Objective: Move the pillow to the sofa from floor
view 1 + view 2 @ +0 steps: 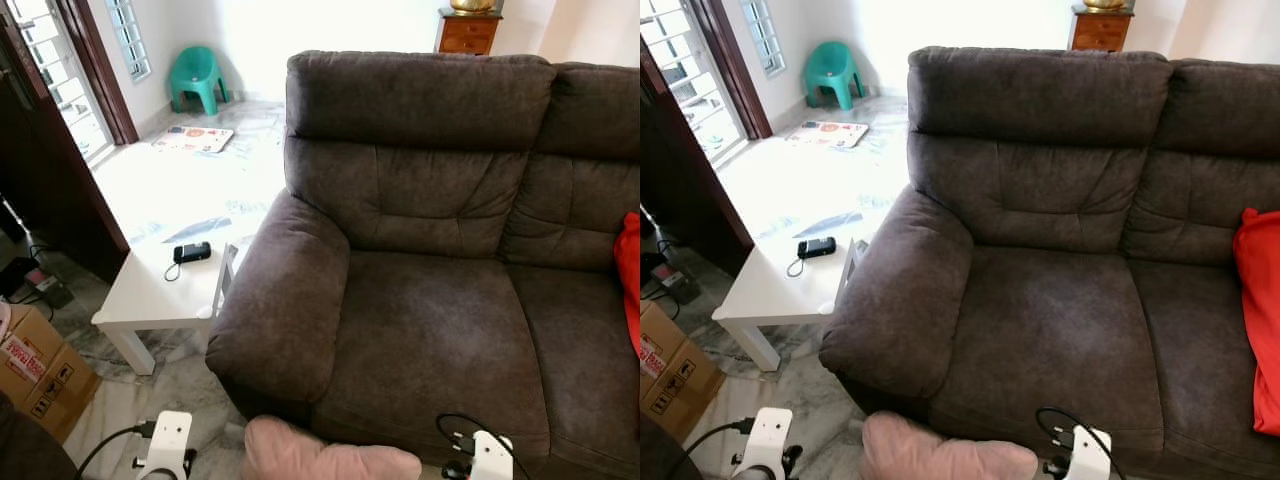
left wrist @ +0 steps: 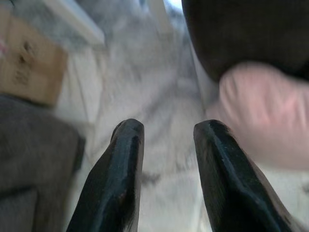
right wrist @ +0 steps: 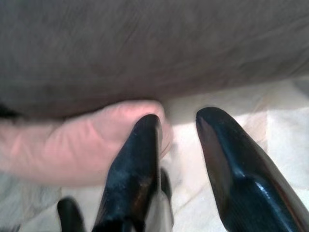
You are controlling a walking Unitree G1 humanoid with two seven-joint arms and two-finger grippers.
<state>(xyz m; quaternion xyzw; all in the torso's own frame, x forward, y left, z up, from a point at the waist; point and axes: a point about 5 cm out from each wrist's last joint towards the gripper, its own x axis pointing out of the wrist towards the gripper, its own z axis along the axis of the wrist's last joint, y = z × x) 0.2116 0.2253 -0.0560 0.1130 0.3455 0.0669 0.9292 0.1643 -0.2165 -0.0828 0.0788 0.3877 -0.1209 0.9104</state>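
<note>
Both grippers, left (image 2: 166, 133) and right (image 3: 178, 121), hang released beside the pink pillow (image 1: 330, 458) below the sofa (image 1: 430, 320)

Marble floor (image 1: 190, 385), glare-washed. White side table (image 1: 150, 290) beside armrest. Green plastic chair (image 1: 196, 78) by far wall. Wooden cabinet (image 1: 467, 32) behind. Cardboard box (image 1: 35, 370) near.

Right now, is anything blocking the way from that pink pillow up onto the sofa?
Nothing visible does. The pink pillow lies on the floor against the sofa's front, and the seat cushion directly above is bare; a red cushion sits far right.
</note>
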